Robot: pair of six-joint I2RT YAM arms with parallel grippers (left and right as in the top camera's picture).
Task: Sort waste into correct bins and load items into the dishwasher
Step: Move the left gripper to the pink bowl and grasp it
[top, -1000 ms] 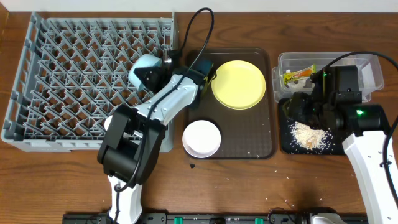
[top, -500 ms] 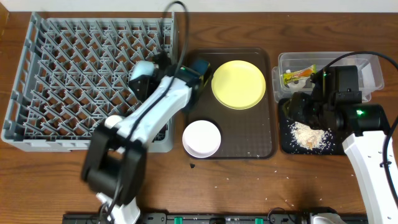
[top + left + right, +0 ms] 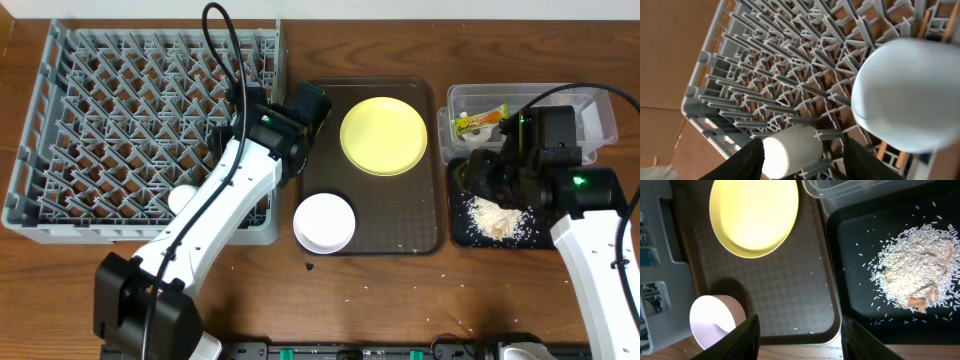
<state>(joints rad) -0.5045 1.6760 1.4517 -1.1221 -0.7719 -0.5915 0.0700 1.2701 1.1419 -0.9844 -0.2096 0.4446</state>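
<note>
The left gripper (image 3: pixel 804 150), fingers apart and empty, hangs over the right side of the grey dish rack (image 3: pixel 100 100), where the light blue bowl (image 3: pixel 905 95) and the small white cup (image 3: pixel 183 197) already sit among the pegs. Of the things left to load, the round yellow plate (image 3: pixel 384 135) lies just to this gripper's right on the brown serving tray (image 3: pixel 400 215), and the white bowl (image 3: pixel 324 222) sits toward the bench's (image 3: pixel 400 300) near edge. The left arm is judged nearer to both. The right gripper (image 3: pixel 802 330), also spread and empty, hovers where the serving tray meets the black tray (image 3: pixel 860 245) of rice scraps (image 3: pixel 910 275). The snack wrapper (image 3: pixel 478 122) rests in the clear box (image 3: pixel 600 95); its print is too small to read.
</note>
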